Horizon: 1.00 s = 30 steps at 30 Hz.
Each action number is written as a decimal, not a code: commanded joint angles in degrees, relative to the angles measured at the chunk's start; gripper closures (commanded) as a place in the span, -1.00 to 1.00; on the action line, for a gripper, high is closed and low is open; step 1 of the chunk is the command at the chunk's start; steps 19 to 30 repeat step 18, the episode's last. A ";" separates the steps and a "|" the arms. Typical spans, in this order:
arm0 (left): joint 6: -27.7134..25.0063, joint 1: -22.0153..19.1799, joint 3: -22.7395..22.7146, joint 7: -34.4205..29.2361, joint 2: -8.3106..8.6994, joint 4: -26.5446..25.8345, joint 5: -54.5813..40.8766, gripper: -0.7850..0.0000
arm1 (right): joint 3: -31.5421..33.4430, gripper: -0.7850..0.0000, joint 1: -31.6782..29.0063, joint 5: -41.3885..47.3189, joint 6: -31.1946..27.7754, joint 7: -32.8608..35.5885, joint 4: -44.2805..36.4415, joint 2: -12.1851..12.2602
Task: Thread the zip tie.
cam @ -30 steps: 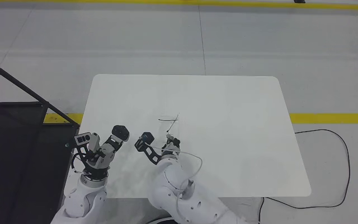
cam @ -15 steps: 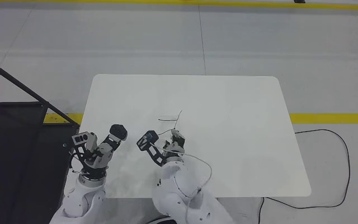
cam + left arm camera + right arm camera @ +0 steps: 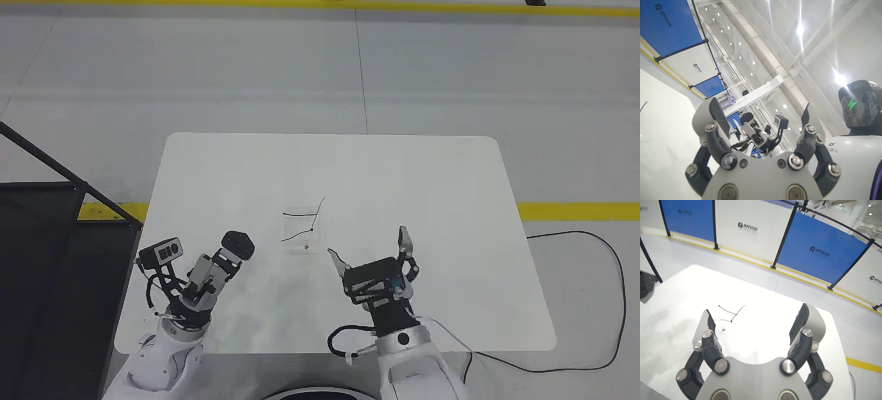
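Print first: the fence panels [image 3: 819, 247] past the far edge of the table [image 3: 450, 200] carry logos, dark on white and dark on blue. The right wrist view shows two blue panels with white ones beside them, all in black frames, and two yellow floor lines run at their feet. Count: one table, two grippers, two thin black strands. The zip tie [image 3: 317, 212] lies flat on the white table near its middle. It is a very thin, slightly bent black strip, and in the right wrist view [image 3: 738, 312] it has a small dark head at the end nearer the robot. A second black strand [image 3: 295, 213], also seen at [image 3: 727, 310], lies on the zip tie's left side and meets it partway along, making a rough sideways T. A fainter grey strand [image 3: 724, 320] and a tiny pale speck [image 3: 723, 329] sit just beside the zip tie on the robot's side; cannot tell what they are. The left gripper [image 3: 237, 243] is left of the zip tie and nearer the robot, well apart from it. In its own view [image 3: 759, 111] the jaws are spread wide with nothing between them, aimed up at the ceiling. The right gripper [image 3: 368, 248] is right of the zip tie and nearer the robot, not touching it. In its own view [image 3: 756, 311] the jaws are spread wide and empty, ribbed pads facing each other, with the zip tie beyond the fingertips. A black cable [image 3: 590, 300] loops on the floor far right of the zip tie, off the table.
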 commanded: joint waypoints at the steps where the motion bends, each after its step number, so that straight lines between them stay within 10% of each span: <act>1: 0.24 -0.41 0.48 3.73 -0.42 -0.08 5.09 -1.00 | 2.14 -1.00 -3.44 3.05 0.21 -6.99 -1.26 0.43; 30: 0.24 -0.41 0.48 3.73 -0.42 -0.08 5.09 -1.00 | 5.52 -1.00 -6.07 7.87 0.78 -14.38 -1.26 0.88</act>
